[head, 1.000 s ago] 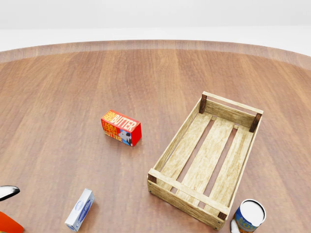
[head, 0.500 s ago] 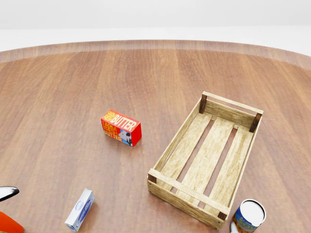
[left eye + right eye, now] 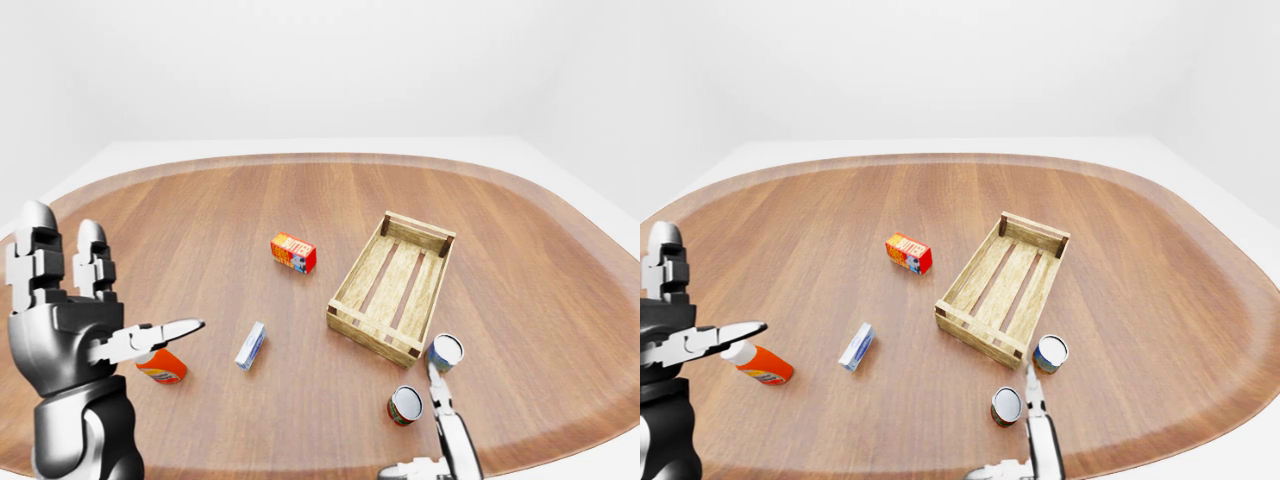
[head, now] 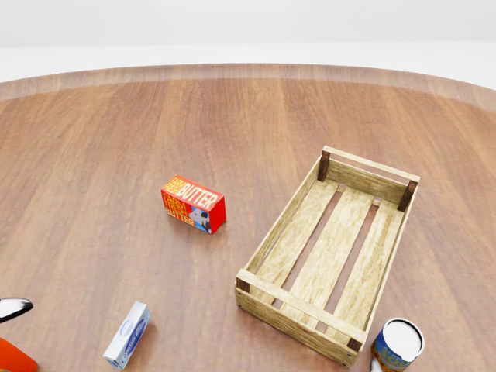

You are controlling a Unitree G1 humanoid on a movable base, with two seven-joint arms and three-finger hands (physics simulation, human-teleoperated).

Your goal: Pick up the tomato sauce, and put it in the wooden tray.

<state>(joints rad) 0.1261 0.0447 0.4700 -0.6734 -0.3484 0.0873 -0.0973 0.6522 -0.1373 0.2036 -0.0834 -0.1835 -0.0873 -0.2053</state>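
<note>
Since a second ago nothing on the table has shifted in the head view, and the silver fingertip at its lower left sits where it was. At the left of the left-eye view my left hand [image 3: 75, 320] is raised with fingers spread, holding nothing, partly covering the orange squeeze bottle [image 3: 758, 364] that the right-eye view shows whole. Rightward lie the small blue-and-white box [image 3: 250, 345] and the butter box [image 4: 194, 204], then the wooden tray [image 4: 283, 225], empty. Two cans stand at lower right: I take the red-sided can [image 3: 405, 405] for the tomato sauce, though its label is too small to read, and the blue-labelled can [image 3: 445, 352] stands just beside the tray's near corner. My right hand [image 3: 445, 445] pokes up below them, fingers straight, empty. The risk: closing on the wrong can, or knocking one over. The head view shows only the blue can.
</note>
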